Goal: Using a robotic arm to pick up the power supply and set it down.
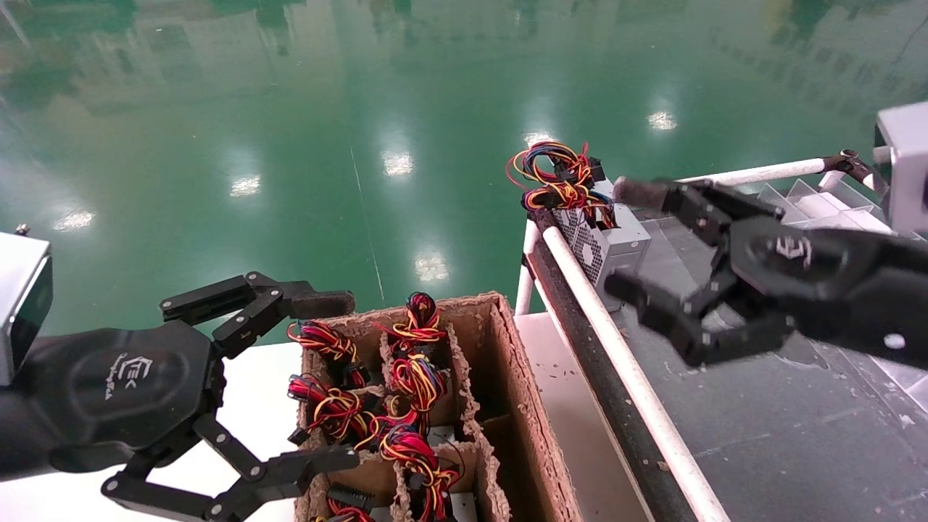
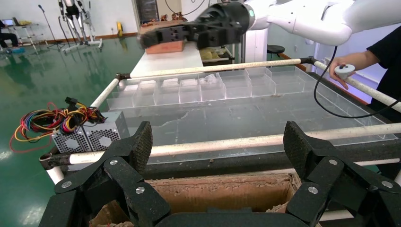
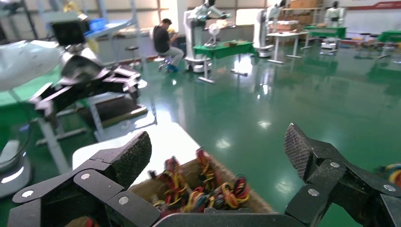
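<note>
Power supply (image 1: 605, 243) with its honeycomb grille and wire bundle already sits on the dark belt table (image 1: 783, 428), at its far-left corner in the upper middle of the head view, so I judge the setting-down done and only my retreat left. My right gripper (image 1: 627, 239) hangs spread wide and empty beside it; my left gripper (image 1: 322, 377), also spread, hovers at lower left over the cardboard box (image 1: 507, 377) of other wired units. Around us lies a glossy green floor (image 1: 326, 109).

Cardboard crate of wired units by a railed bench

A partitioned cardboard box (image 1: 500, 377) at 6 o'clock holds red-yellow wire bundles (image 1: 406, 384); the dark bench (image 1: 783, 428) with white rail (image 1: 623, 362) lies at 4 o'clock, clear bins (image 2: 227, 87) along its far edge, glossy green floor (image 1: 326, 109) beyond.
</note>
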